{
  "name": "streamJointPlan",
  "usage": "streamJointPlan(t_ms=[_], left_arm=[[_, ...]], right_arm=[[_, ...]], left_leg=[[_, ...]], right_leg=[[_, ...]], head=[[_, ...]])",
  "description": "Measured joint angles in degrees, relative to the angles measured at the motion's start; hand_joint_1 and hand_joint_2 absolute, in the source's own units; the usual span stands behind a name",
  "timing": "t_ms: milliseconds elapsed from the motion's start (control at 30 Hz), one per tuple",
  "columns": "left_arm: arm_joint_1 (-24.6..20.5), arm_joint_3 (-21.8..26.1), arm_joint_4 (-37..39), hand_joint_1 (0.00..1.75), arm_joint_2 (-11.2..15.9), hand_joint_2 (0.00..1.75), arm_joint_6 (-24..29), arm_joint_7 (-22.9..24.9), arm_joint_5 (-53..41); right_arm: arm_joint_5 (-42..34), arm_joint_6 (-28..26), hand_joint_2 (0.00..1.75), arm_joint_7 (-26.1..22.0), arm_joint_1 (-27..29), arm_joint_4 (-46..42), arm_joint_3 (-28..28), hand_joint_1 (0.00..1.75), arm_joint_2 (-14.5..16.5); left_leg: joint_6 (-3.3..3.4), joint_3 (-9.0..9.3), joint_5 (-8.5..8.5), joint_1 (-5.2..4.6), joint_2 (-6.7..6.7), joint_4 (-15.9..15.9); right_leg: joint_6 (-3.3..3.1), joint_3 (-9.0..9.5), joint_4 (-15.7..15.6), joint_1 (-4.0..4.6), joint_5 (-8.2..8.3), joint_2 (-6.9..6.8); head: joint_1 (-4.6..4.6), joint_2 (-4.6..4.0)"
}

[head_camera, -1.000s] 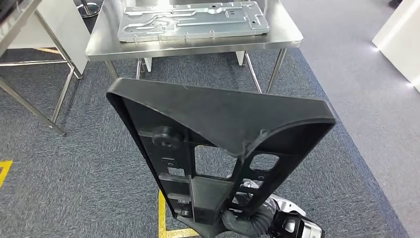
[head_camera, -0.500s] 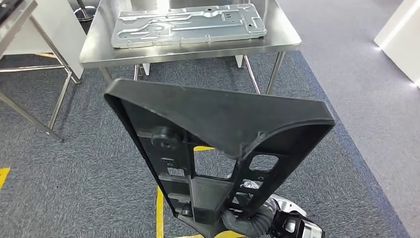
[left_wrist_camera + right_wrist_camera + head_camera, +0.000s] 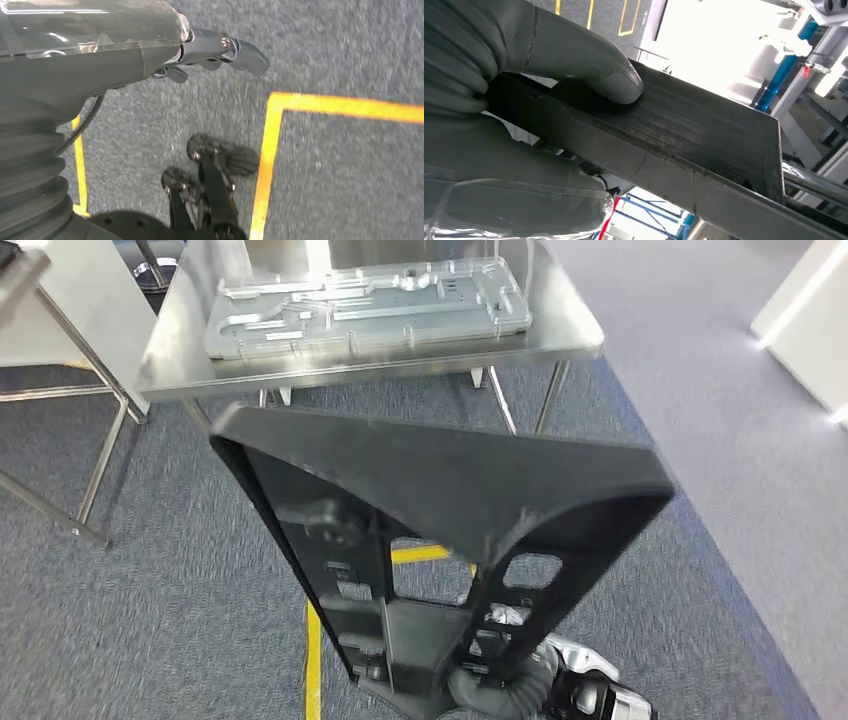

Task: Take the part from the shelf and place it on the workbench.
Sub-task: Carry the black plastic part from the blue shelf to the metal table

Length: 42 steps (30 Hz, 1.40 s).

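Part (image 3: 440, 490) matt black plastic; workbench (image 3: 560, 330) shiny brushed metal.

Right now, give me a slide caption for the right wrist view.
Right robot hand grips the edge of the black part, thumb pressed on top.

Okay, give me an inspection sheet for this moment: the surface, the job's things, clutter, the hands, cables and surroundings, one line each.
Surface: steel workbench ahead, standing on grey carpet.
Job's things: black plastic part held upright in front of the head camera, not yet on the workbench.
Clutter: grey metal plate lying flat on the workbench top.
Hands: right hand grips the part's edge, thumb pressed on top; left hand holds nothing, hanging over the carpet.
Cables: thin black cable running along the left wrist cover.
Surroundings: yellow floor tape on the carpet; second steel table frame at left; white cabinet at right.
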Motion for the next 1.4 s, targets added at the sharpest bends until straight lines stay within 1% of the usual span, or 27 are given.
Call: streamJointPlan(t_ms=[67,133,200,233,267,300,367,433,533,600,633,700,767,800,833,900,933,967,1033,1100,1133,1200,1267,1300,1333,1367,1400], left_arm=[[0.0,0.0,0.0,0.0,0.0,1.75,0.0,-0.2,0.0],[0.0,0.0,0.0,0.0,0.0,1.75,0.0,-0.3,0.0],[0.1,0.0,0.0,0.0,0.0,1.75,-0.1,-0.5,0.0],[0.2,0.0,0.0,0.0,0.0,1.75,-0.1,-0.6,0.0],[0.2,0.0,0.0,0.0,0.0,1.75,-0.2,-0.7,-0.1],[0.3,0.0,0.0,0.0,0.0,1.75,-0.2,-0.7,-0.1],[0.2,0.0,0.0,0.0,-0.1,1.75,-0.3,-0.8,-0.1],[0.0,0.0,0.0,0.0,-0.1,1.75,-0.3,-0.8,-0.1],[-0.1,0.0,0.0,0.0,-0.1,1.75,-0.3,-0.8,0.0],[-0.2,0.1,0.0,0.0,-0.2,1.75,-0.3,-0.7,0.1],[-0.4,0.1,0.0,0.0,-0.2,1.75,-0.3,-0.7,0.1],[-0.4,0.2,0.0,0.0,-0.2,1.75,-0.3,-0.7,0.2],[-0.2,0.4,0.0,0.0,-0.2,1.75,-0.3,-0.7,0.3],[-0.1,0.4,0.0,0.0,-0.2,1.75,-0.3,-0.7,0.4],[0.0,0.5,0.0,0.0,-0.2,1.75,-0.3,-0.7,0.4],[0.1,0.6,0.0,0.0,-0.2,1.75,-0.3,-0.8,0.5],[0.1,0.6,0.0,0.0,-0.2,1.75,-0.3,-0.8,0.5],[0.1,0.6,0.0,0.0,-0.2,1.75,-0.3,-0.8,0.5],[0.1,0.6,0.0,0.0,-0.3,1.75,-0.3,-0.9,0.6],[0.0,0.6,0.0,0.0,-0.3,1.75,-0.3,-1.0,0.6],[0.0,0.6,0.0,0.0,-0.3,1.75,-0.3,-1.0,0.6],[0.0,0.6,0.0,0.0,-0.3,1.75,-0.3,-1.1,0.6],[0.1,0.6,0.0,0.0,-0.3,1.75,-0.4,-1.1,0.7],[0.1,0.7,0.0,0.0,-0.3,1.75,-0.3,-1.1,0.8],[0.2,0.7,0.0,0.0,-0.4,1.75,-0.3,-1.1,0.9],[0.3,0.8,0.0,0.0,-0.5,1.75,-0.3,-1.1,0.9],[0.3,0.8,0.0,0.0,-0.5,1.75,-0.2,-1.1,1.0]], right_arm=[[0.1,-0.1,1.75,0.0,0.1,-0.2,0.0,1.75,0.0],[0.4,-0.4,1.75,-0.1,0.3,-0.3,0.0,1.75,-0.1],[1.2,-1.0,1.75,-0.1,0.7,-0.3,0.0,1.75,-0.2],[1.7,-1.4,1.75,-0.1,0.9,-0.3,0.0,1.75,-0.3],[2.3,-1.8,1.75,0.0,1.1,-0.3,0.0,1.75,-0.4],[2.9,-2.2,1.75,0.0,1.3,-0.2,0.0,1.75,-0.4],[3.9,-2.9,1.75,0.0,1.6,-0.1,0.0,1.75,-0.4],[4.3,-3.1,1.75,0.1,1.7,0.0,0.0,1.75,-0.4],[4.3,-2.8,1.75,0.4,1.6,0.1,0.0,1.75,-0.4],[3.8,-2.2,1.75,0.5,0.9,0.1,0.0,1.75,-0.2],[3.5,-1.9,1.75,0.5,0.6,0.1,0.0,1.75,-0.1],[3.2,-1.6,1.75,0.6,0.3,0.2,0.0,1.75,-0.1],[2.9,-1.3,1.75,0.7,0.2,0.3,0.0,1.75,0.0],[2.7,-1.2,1.75,0.7,0.1,0.4,0.0,1.75,0.0],[2.6,-1.2,1.75,0.7,0.0,0.5,0.0,1.75,0.0],[2.5,-1.1,1.75,0.6,-0.1,0.6,0.0,1.75,0.0],[2.4,-1.1,1.75,0.5,-0.2,0.7,0.0,1.75,0.0],[2.3,-1.2,1.75,0.4,-0.2,0.8,0.0,1.75,0.0],[2.6,-1.5,1.75,0.4,-0.2,0.9,0.0,1.75,0.0],[3.5,-2.1,1.75,0.5,-0.4,0.9,0.0,1.75,-0.1],[3.9,-2.5,1.75,0.6,-0.4,1.0,0.0,1.75,-0.1],[4.2,-3.0,1.75,0.7,-0.4,1.2,0.0,1.75,-0.1],[3.9,-3.1,1.75,1.0,-0.4,1.5,0.0,1.75,-0.2],[3.6,-3.0,1.75,1.1,-0.4,1.5,0.0,1.75,-0.2],[3.2,-3.0,1.75,1.2,-0.4,1.6,0.0,1.75,-0.2],[2.9,-2.9,1.75,1.3,-0.5,1.6,0.0,1.75,-0.2],[2.7,-2.7,1.75,1.3,-0.5,1.7,0.0,1.75,-0.2]], left_leg=[[0.56,1.91,-0.53,0.33,-0.05,-1.2],[0.8,3.54,-1.29,0.59,-0.07,-1.9],[0.66,4.68,-2.3,0.75,-0.26,-2.0],[0.47,5.35,-2.88,0.86,-0.45,-2.0],[0.2,6.17,-3.53,1.02,-0.7,-2.0],[-0.1,7.11,-4.23,1.23,-0.99,-2.0],[-0.8,8.78,-5.71,1.59,-1.52,-1.9],[-1.6,9.25,-6.72,1.71,-2.09,-2.0],[-2.84,8.58,-6.07,1.84,-2.18,0.2],[-3.16,6.19,-5.47,2.0,-1.43,5.3],[-3.18,4.14,-6.03,1.97,-1.06,8.5],[-3.11,-0.35,-9.26,1.85,-0.85,13.9],[-2.8,-3.15,-11.91,1.74,-0.83,14.9],[-2.49,-3.49,-11.32,1.68,-0.83,13.1],[-2.08,-3.31,-9.16,1.55,-0.82,10.2],[-1.27,-2.51,-2.7,1.08,-0.76,4.2],[-1.02,-2.15,-0.54,0.78,-0.71,2.5],[-0.81,-1.94,0.43,0.55,-0.67,1.7],[-0.42,-0.85,0.03,0.42,-0.73,1.1],[0.17,0.7,-0.38,0.57,-0.93,0.3],[0.39,1.34,-0.67,0.65,-1.04,0.0],[0.65,2.27,-1.48,0.67,-1.24,-0.2],[0.56,3.44,-2.56,0.72,-1.48,-0.2],[0.42,4.25,-3.2,0.78,-1.6,-0.2],[0.23,5.17,-3.88,0.85,-1.72,-0.2],[-0.02,5.99,-4.6,0.89,-1.82,-0.2],[-0.32,6.72,-5.27,0.89,-1.92,-0.2]], right_leg=[[0.67,-1.24,3.4,-0.12,0.43,-0.09],[1.38,-5.49,9.5,-0.49,-0.96,-0.17],[2.08,-10.45,14.3,-1.03,-3.77,-0.22],[2.4,-12.01,14.9,-1.3,-4.5,-0.25],[2.64,-12.67,13.7,-1.55,-4.06,-0.29],[2.83,-12.54,11.0,-1.78,-2.27,-0.3],[3.22,-11.45,4.1,-2.17,4.36,0.11],[2.84,-11.24,0.8,-2.1,8.36,0.45],[1.07,-10.56,0.8,-1.72,7.98,0.21],[0.03,-9.13,0.4,-1.52,6.91,-0.01],[-0.36,-8.44,0.4,-1.38,6.38,-0.11],[-0.89,-7.15,0.3,-1.02,5.2,-0.23],[-1.1,-5.59,0.3,-0.66,3.93,-0.14],[-1.12,-4.66,0.3,-0.5,3.24,-0.07],[-1.09,-3.71,0.3,-0.34,2.52,-0.03],[-0.82,-2.24,0.4,-0.14,1.15,0.06],[-0.52,-1.81,0.4,-0.12,0.55,0.11],[-0.16,-1.45,0.6,-0.15,0.18,0.15],[0.54,-1.02,1.3,-0.27,0.08,0.11],[1.05,-2.23,4.6,-0.44,0.24,-0.07],[1.33,-3.98,7.4,-0.56,-0.38,-0.15],[1.98,-8.64,13.5,-0.84,-2.99,-0.22],[2.31,-12.03,15.8,-1.13,-4.61,-0.28],[2.37,-12.56,14.6,-1.23,-3.78,-0.32],[2.33,-12.35,11.8,-1.32,-1.6,-0.38],[2.26,-11.84,8.2,-1.4,1.88,-0.46],[2.1,-11.35,5.1,-1.33,4.47,-0.53]], head=[[0.13,0.0],[0.34,-0.01],[0.41,-0.01],[0.4,-0.01],[0.41,-0.01],[0.41,-0.01],[0.48,-0.01],[0.6,-0.01],[0.63,-0.01],[0.57,-0.01],[0.53,-0.01],[0.53,-0.01],[0.53,-0.01],[0.53,-0.01],[0.54,-0.01],[0.62,-0.01],[0.67,-0.01],[0.73,-0.01],[0.76,-0.01],[0.84,-0.01],[0.86,-0.01],[0.92,-0.01],[0.92,-0.01],[0.92,-0.01],[0.93,-0.01],[0.96,-0.01],[0.95,-0.01]])
